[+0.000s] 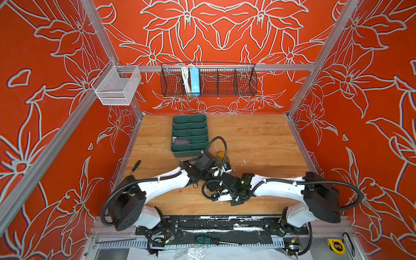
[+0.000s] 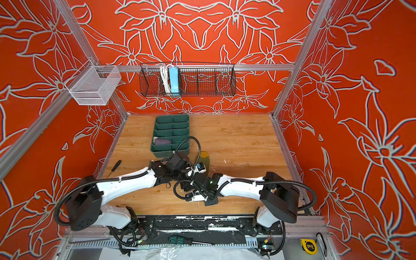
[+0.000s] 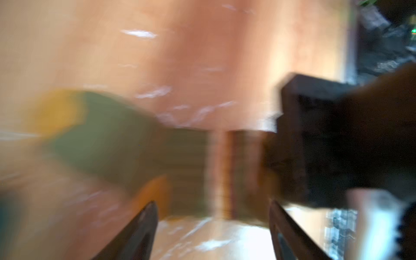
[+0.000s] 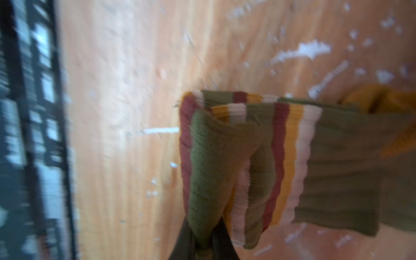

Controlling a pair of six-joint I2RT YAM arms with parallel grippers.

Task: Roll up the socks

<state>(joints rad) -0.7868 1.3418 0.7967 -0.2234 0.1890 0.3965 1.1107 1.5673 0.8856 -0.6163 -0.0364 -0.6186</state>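
Note:
The olive green sock (image 4: 337, 162) with mustard toe (image 3: 56, 110) and brown, mustard and cream stripes lies on the wooden table. My right gripper (image 4: 203, 238) is shut on a pinched fold of its striped cuff, lifting it a little. My left gripper (image 3: 211, 216) is open beside the sock's long side, with only bare table between its fingers (image 3: 144, 225). In both top views the two wrists meet mid-table and hide most of this sock; its toe end (image 1: 221, 154) (image 2: 205, 158) peeks out. The purple sock (image 1: 181, 142) (image 2: 162, 141) lies rolled in a compartment of the green tray (image 1: 190, 117).
A black screwdriver (image 1: 135, 167) lies at the table's left edge. A black wire basket (image 1: 208, 82) hangs on the back rail and a white mesh basket (image 1: 114, 86) on the left rail. A green-handled screwdriver (image 1: 206, 240) and a yellow tape measure (image 1: 336, 246) sit below the front edge.

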